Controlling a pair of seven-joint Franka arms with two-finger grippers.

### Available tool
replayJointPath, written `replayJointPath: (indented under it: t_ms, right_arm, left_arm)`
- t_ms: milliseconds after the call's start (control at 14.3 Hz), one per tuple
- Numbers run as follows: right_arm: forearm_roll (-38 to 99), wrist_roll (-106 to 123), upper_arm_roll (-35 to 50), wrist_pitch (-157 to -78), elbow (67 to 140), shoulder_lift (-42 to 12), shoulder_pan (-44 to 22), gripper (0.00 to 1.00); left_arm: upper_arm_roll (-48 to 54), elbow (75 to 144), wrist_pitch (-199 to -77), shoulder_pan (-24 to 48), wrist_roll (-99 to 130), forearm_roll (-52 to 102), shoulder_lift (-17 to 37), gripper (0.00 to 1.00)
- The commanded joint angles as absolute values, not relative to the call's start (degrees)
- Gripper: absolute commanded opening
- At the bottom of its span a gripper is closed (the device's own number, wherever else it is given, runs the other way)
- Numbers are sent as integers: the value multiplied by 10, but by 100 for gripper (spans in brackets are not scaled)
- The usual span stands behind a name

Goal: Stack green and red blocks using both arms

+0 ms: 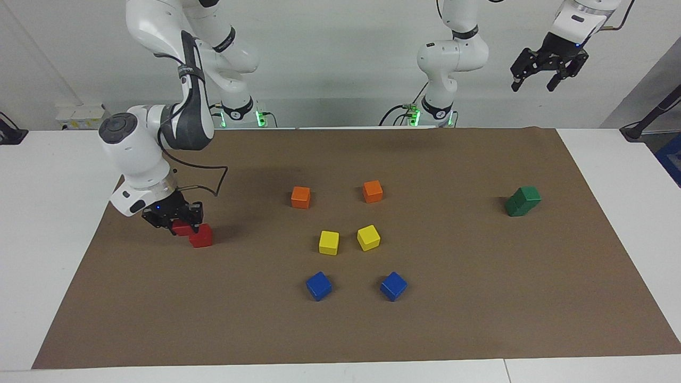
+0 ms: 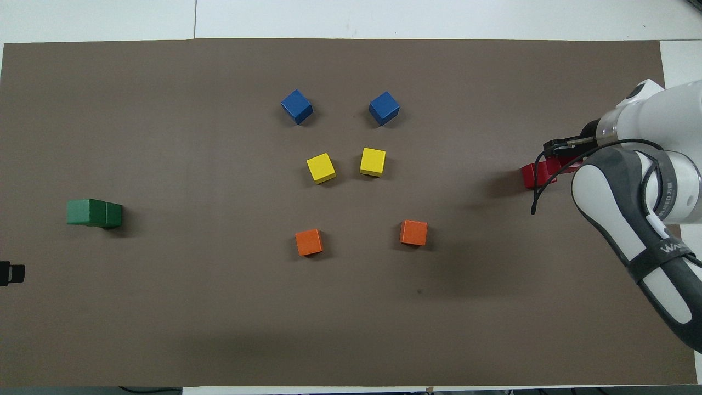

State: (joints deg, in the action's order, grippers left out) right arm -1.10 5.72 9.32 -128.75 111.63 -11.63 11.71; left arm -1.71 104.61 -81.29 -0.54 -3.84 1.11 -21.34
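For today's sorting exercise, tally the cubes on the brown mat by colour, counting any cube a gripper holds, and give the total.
Red cubes: 2, one on the mat, one in the right gripper
Green cubes: 2, stacked
Orange cubes: 2
Yellow cubes: 2
Blue cubes: 2
Total: 10

We count ten cubes on brown mat (image 1: 479, 319). Two red cubes: one (image 1: 201, 236) on mat, one (image 1: 182, 228) in right gripper (image 1: 175, 219). Two green cubes (image 1: 523, 201), stacked askew. Two orange cubes (image 1: 300, 197). Two yellow cubes (image 1: 329, 242). Two blue cubes (image 1: 319, 285). We see two arms, two grippers; left gripper (image 1: 548, 64).
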Motion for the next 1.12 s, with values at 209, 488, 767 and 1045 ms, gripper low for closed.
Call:
replayJointPath:
  t_ms: [209, 488, 767, 1045]
  right_arm:
    - [-1, 47, 101, -1372, 1202, -82, 127, 0]
    - [-1, 47, 101, -1378, 1204, -84, 127, 0]
    - [-1, 48, 100, -1379, 1205, -84, 127, 0]
    - [-1, 47, 100, -1385, 1206, -84, 127, 0]
  left_arm:
    - [-14, 1050, -807, -8, -33, 5, -224, 100]
    - [-14, 1050, -807, -8, -33, 5, -224, 100]
    - [-14, 1050, -807, -8, -33, 5, -224, 100]
    - [-14, 1050, -807, -8, -34, 5, -224, 100]
